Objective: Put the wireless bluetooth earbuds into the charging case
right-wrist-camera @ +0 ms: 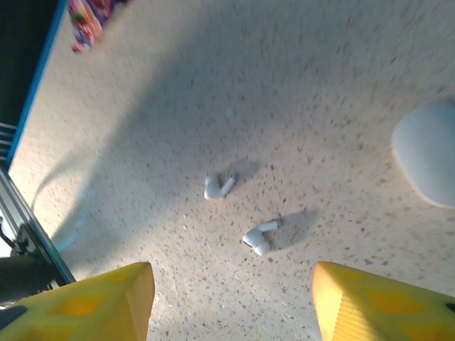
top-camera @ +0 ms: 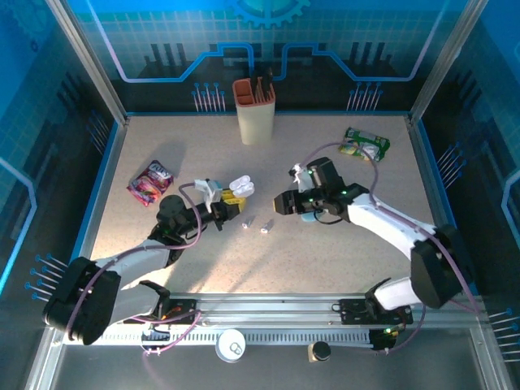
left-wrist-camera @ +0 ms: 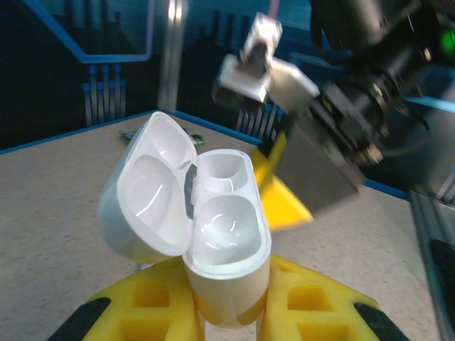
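While the left end effector [left-wrist-camera: 227,312] is clamped on the base of the charging case [left-wrist-camera: 226,241], the case stands upright with its lid [left-wrist-camera: 146,199] swung open to one side and both wells empty. Two white earbuds [right-wrist-camera: 218,187] lie on the table [right-wrist-camera: 341,85] near the case, on its near side, slightly apart from each other. Right of the case, the right end effector [right-wrist-camera: 231,298] hovers above them, its yellow fingers [right-wrist-camera: 106,298] spread with nothing between.

The left arm stretches forward, the left gripper [left-wrist-camera: 227,312] clamped on the charging case [left-wrist-camera: 226,245]. The right arm bends inward, the right gripper [right-wrist-camera: 231,302] with jaws apart.
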Robot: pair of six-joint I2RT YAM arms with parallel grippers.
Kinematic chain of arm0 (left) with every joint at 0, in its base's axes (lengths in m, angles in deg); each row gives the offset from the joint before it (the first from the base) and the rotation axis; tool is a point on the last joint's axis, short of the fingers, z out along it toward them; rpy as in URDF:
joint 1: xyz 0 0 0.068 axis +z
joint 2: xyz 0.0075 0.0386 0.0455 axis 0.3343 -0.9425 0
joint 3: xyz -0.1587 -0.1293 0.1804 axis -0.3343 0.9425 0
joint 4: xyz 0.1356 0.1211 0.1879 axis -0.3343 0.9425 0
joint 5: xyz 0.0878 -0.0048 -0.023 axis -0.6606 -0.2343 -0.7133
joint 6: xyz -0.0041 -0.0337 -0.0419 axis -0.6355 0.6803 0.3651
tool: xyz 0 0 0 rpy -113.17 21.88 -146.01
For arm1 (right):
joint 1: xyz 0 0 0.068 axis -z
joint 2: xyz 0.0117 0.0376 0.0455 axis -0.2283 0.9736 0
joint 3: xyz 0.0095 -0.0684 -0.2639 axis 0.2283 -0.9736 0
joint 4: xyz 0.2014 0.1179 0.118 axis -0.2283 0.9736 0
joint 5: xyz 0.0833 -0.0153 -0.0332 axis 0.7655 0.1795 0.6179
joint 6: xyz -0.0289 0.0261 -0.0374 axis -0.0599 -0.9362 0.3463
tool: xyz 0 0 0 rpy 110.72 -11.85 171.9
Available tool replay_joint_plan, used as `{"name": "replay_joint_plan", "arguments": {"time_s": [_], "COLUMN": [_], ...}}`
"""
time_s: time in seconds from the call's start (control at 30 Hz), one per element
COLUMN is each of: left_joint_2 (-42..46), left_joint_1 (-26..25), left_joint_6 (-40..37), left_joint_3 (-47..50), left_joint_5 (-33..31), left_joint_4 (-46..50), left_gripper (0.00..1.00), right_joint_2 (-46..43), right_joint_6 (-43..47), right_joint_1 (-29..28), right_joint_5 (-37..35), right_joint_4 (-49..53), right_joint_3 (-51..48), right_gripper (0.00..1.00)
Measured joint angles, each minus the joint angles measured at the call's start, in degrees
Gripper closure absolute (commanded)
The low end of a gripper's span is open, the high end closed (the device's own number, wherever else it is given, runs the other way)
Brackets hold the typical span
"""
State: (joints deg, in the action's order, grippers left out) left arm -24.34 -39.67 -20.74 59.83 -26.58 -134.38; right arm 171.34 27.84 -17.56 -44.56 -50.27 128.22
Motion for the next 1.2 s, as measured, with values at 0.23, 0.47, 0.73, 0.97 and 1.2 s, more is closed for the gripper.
{"name": "replay_joint_plan", "arguments": {"time_s": [0.23, 0.47, 0.73, 0.97, 1.2], "left_joint_2": [0.0, 0.2, 0.3, 0.1, -2.7], "left_joint_1": [1.8, 2.0, 2.0, 2.0, 2.0], "left_joint_6": [0.4, 0.4, 0.4, 0.4, 0.5], "left_joint_3": [4.4, 6.7, 7.0, 7.0, 7.0], "left_joint_5": [-2.7, -2.7, -2.7, -2.6, -1.6], "left_joint_4": [-7.1, -11.3, -13.9, -14.1, -15.8], "left_gripper": [0.9, 0.9, 0.9, 0.9, 0.9], "right_joint_2": [15.6, 27.5, 31.8, 30.4, 27.2], "right_joint_6": [2.3, 6.2, 7.8, 8.5, 9.0], "right_joint_1": [-2.7, -6.4, -7.4, -7.3, -7.3], "right_joint_5": [2.4, 4.7, 6.0, 6.7, 6.6], "right_joint_4": [2.0, 3.4, 5.3, 4.2, 5.4], "right_joint_3": [10.3, 18.5, 19.1, 16.5, 12.4], "right_gripper": [0.4, 0.41, 0.41, 0.43, 0.47]}}
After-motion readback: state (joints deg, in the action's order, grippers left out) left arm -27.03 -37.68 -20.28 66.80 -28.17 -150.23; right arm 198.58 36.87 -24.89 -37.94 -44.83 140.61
